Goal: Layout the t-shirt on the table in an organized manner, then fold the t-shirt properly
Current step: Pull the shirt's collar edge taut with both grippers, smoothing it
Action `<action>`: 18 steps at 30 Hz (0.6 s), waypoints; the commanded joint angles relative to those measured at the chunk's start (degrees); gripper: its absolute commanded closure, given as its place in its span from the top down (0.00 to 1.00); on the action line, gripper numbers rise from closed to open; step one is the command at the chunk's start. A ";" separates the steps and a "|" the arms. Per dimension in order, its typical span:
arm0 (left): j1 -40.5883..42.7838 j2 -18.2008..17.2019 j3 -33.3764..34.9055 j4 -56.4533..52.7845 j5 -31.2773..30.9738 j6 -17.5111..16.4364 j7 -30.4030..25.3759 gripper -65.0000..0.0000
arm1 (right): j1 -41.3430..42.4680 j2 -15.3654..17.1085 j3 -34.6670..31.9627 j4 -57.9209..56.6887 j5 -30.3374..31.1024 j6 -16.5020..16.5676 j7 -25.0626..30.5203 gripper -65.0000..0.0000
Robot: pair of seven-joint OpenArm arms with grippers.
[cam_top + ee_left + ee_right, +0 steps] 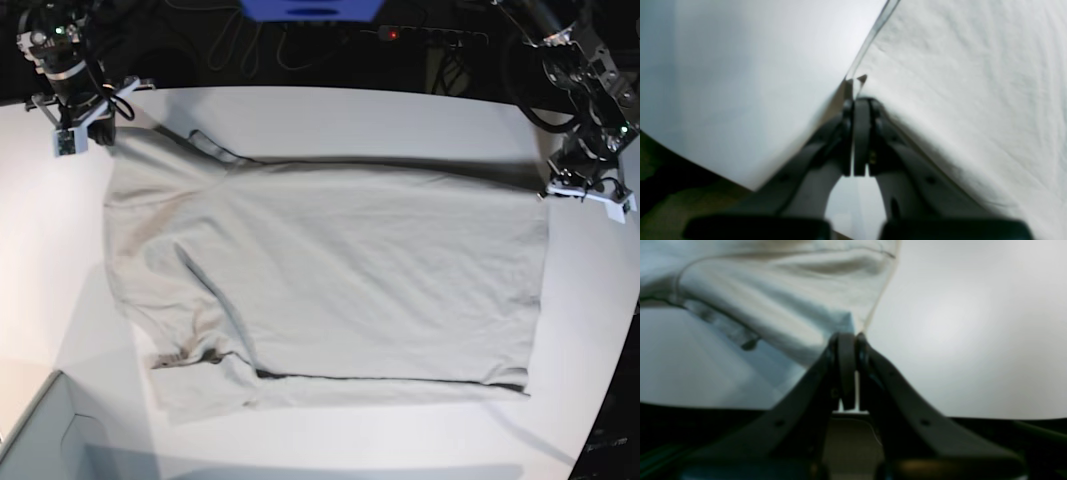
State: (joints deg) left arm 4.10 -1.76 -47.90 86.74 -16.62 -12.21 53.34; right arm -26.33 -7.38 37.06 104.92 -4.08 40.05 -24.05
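Observation:
The light grey-beige t-shirt (340, 270) lies spread on the white table (350, 120), its far edge lifted a little and casting a shadow. At the far right corner of the shirt, my left gripper (553, 192) is shut. The left wrist view shows its tips (861, 100) pinching the t-shirt (957, 83) at its edge, above the table (740, 83). My right gripper (108, 140) is at the far left corner. Seen from the right wrist, it (851, 335) is shut on the t-shirt (790, 306), whose fabric hangs to the left over the table (973, 323).
A pale grey box corner (30, 440) sits at the near left. Behind the table are a blue object (310, 8), cables and a power strip (420, 35) with a red light. The table's curved edge runs down the right side (625, 350).

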 commanded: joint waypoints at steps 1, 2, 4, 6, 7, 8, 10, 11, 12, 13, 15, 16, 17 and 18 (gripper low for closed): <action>-0.45 -0.75 0.03 1.04 -0.56 0.03 -0.81 0.00 | -0.97 0.12 0.35 1.84 0.52 -0.05 1.06 0.00; -0.54 -0.75 0.30 0.95 -0.39 0.03 -0.81 0.00 | -1.41 -0.14 0.26 2.55 0.52 -0.05 1.06 0.00; -0.71 -0.75 0.38 -0.45 -0.48 0.03 -0.81 0.00 | -1.76 -0.23 0.17 2.90 0.34 -0.05 0.89 0.00; -0.80 -0.75 0.03 -2.48 -0.48 0.03 -0.81 0.00 | -1.67 -0.23 -0.09 1.58 0.16 -0.05 0.71 0.00; -0.80 -0.83 0.03 -3.62 -0.48 0.03 -0.90 0.00 | -1.67 -0.23 -0.09 0.70 0.16 -0.05 0.71 0.00; -0.80 -0.83 0.03 -4.50 -0.48 0.03 -0.90 0.00 | -1.67 -0.23 -0.09 -0.18 0.16 -0.05 0.71 0.00; -0.45 -1.63 0.12 -5.99 -0.48 0.03 -2.92 0.00 | -1.67 -0.23 0.00 -1.58 0.16 -0.05 0.80 0.00; -0.36 -1.71 0.12 -6.70 -0.48 0.03 -4.24 0.00 | -1.67 -0.23 -0.09 -2.20 0.16 -0.05 0.89 0.00; 0.08 -1.80 0.03 -7.40 -0.48 0.03 -5.30 0.00 | -1.67 -0.23 -0.09 -2.29 0.25 -0.05 0.89 0.00; 0.78 -2.06 0.03 -8.10 -0.48 0.03 -6.26 0.00 | -1.76 -0.32 -0.44 -2.29 0.34 -0.05 0.80 0.00; 1.40 -2.15 0.03 -8.89 -0.48 0.03 -7.67 0.00 | -3.26 -0.40 -2.20 -2.11 0.43 -0.05 1.06 0.00; 1.40 -2.68 -0.06 -9.07 -0.48 0.03 -8.11 0.00 | -4.05 -0.49 -3.17 -1.85 0.43 -0.05 1.06 0.00; 1.57 -3.03 -0.06 -9.16 -0.48 0.03 -8.37 0.00 | -4.66 -0.93 -4.22 -1.32 0.34 -0.05 1.06 0.00; 2.10 -3.12 -0.06 -9.16 -0.48 0.03 -8.46 0.00 | -5.37 -1.19 -4.93 -1.06 0.25 -0.05 1.06 0.00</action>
State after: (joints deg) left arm 6.57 -3.86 -47.81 76.60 -16.58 -12.21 45.95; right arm -31.27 -8.93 31.90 102.76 -4.25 40.03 -23.97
